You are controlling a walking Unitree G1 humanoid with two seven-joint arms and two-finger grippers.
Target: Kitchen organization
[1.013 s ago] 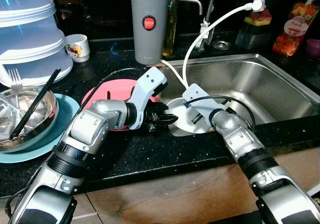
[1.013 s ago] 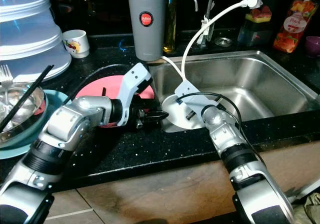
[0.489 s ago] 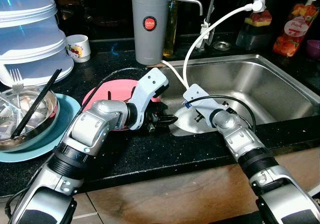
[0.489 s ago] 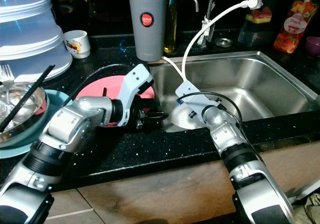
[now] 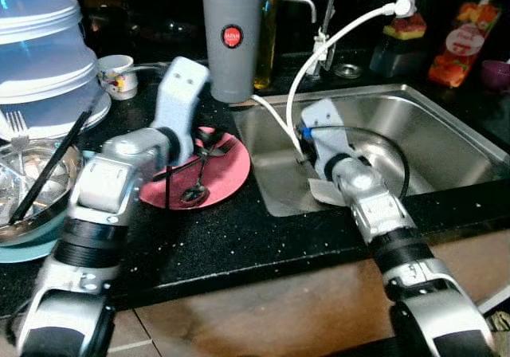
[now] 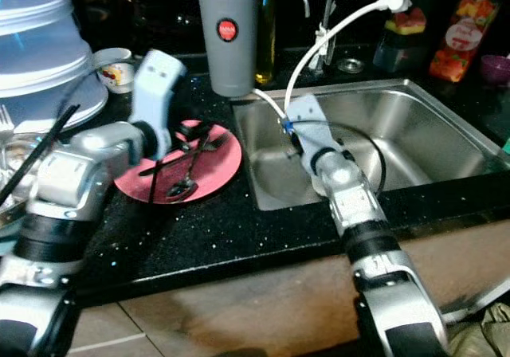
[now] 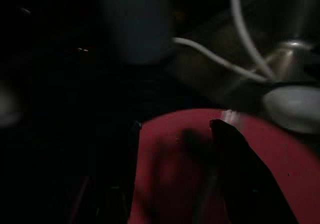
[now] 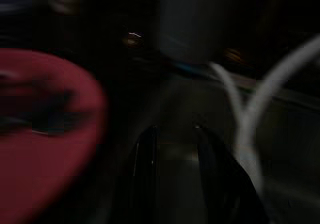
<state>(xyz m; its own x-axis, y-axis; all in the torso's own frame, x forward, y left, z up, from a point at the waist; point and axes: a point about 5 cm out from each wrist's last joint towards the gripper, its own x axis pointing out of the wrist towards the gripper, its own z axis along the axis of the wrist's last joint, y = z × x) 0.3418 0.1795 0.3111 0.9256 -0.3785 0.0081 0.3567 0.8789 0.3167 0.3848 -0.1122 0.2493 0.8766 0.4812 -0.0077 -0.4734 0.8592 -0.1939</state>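
Observation:
A pink plate [image 5: 219, 170] lies on the black counter left of the sink, with a spoon [image 5: 194, 188] and other dark cutlery [image 5: 167, 180] on it. My left gripper [image 5: 204, 139] hovers over the plate's far edge, fingers [image 7: 235, 154] open with nothing between them. My right gripper [image 8: 174, 130] reaches over the steel sink [image 5: 430, 126] near its far left corner, beside the white hose [image 5: 275, 118]. It looks open in the blurred right wrist view. A white plate [image 5: 321, 190] lies low in the sink, partly hidden under my right forearm.
A grey water filter [image 5: 231, 38] stands behind the plate. At the left are a steel bowl [image 5: 44, 190] holding a fork and chopsticks on a teal plate [image 5: 24, 245], stacked white containers [image 5: 40, 62] and a mug [image 5: 118, 76]. Bottles [image 5: 456, 42] line the sink's back.
My left arm swung up and left from the sink's edge to above the pink plate. The right gripper moved up. The white plate dropped from the rim. The camera shifted too.

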